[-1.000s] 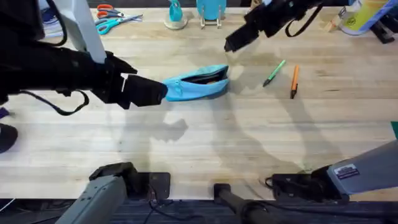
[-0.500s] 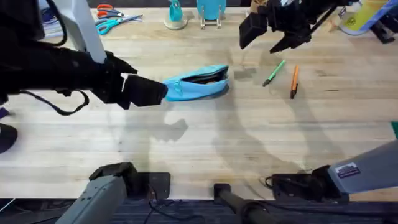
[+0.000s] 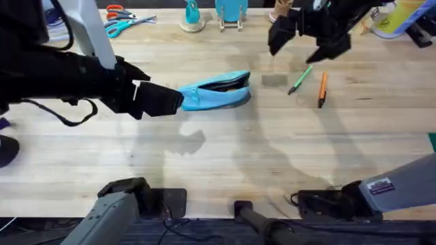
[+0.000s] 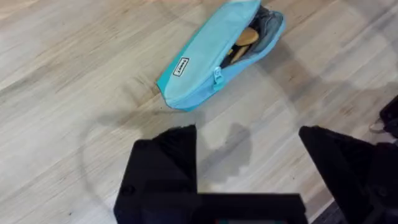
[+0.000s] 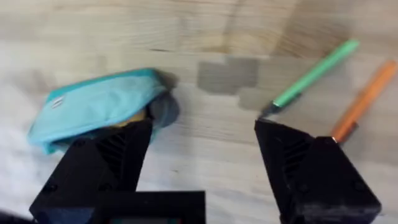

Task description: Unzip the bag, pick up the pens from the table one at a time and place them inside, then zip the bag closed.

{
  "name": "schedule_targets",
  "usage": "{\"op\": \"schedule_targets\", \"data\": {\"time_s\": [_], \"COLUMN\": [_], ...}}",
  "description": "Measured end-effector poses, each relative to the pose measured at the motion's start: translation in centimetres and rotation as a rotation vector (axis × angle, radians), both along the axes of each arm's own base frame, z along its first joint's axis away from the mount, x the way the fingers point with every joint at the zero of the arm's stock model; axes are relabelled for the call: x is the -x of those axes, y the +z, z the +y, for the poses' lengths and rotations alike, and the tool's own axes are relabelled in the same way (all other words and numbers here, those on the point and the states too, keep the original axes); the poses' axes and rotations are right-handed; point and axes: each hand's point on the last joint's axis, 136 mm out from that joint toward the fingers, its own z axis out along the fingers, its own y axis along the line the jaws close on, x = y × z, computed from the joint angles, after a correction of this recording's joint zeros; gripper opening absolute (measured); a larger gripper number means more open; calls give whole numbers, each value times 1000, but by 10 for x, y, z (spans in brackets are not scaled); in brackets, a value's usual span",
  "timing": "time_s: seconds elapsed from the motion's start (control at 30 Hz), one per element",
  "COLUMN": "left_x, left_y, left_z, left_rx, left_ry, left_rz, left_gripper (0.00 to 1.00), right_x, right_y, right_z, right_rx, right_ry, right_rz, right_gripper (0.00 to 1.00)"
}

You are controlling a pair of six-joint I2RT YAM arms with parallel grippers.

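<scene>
Blue bag [image 3: 216, 90] lies unzipped mid-table, left gripper [image 3: 176, 99] spread beside it. Right gripper [image 3: 305, 49], jaws apart, hovers near green pen [image 3: 300, 79]; orange pen [image 3: 322, 88] alongside could get nudged away.

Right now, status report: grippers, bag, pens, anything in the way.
Left gripper open beside the bag. Right gripper open above the green pen. Bag unzipped, both pens on the table. Nothing blocking.

pale plank table [image 3: 225, 163]; blue pouch [image 3: 216, 90], green pen [image 3: 300, 79], orange pen [image 3: 322, 89]
</scene>
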Motion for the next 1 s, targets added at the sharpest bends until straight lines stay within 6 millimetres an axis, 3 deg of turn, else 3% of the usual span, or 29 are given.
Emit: {"op": "schedule_targets", "data": {"time_s": [0.37, 0.77, 1.0], "left_x": [0, 0, 0], "left_y": [0, 0, 0], "left_z": [0, 0, 0], "left_rx": [0, 0, 0], "left_ry": [0, 0, 0], "left_rz": [0, 0, 0], "left_gripper": [996, 996, 995], "right_x": [27, 19, -11], "right_y": [-7, -4, -11], "right_z": [-51, -64, -62], "right_rx": [215, 248, 210], "right_ry": [-284, -436, -482], "right_rz": [114, 67, -54], "right_gripper": [996, 996, 996]}}
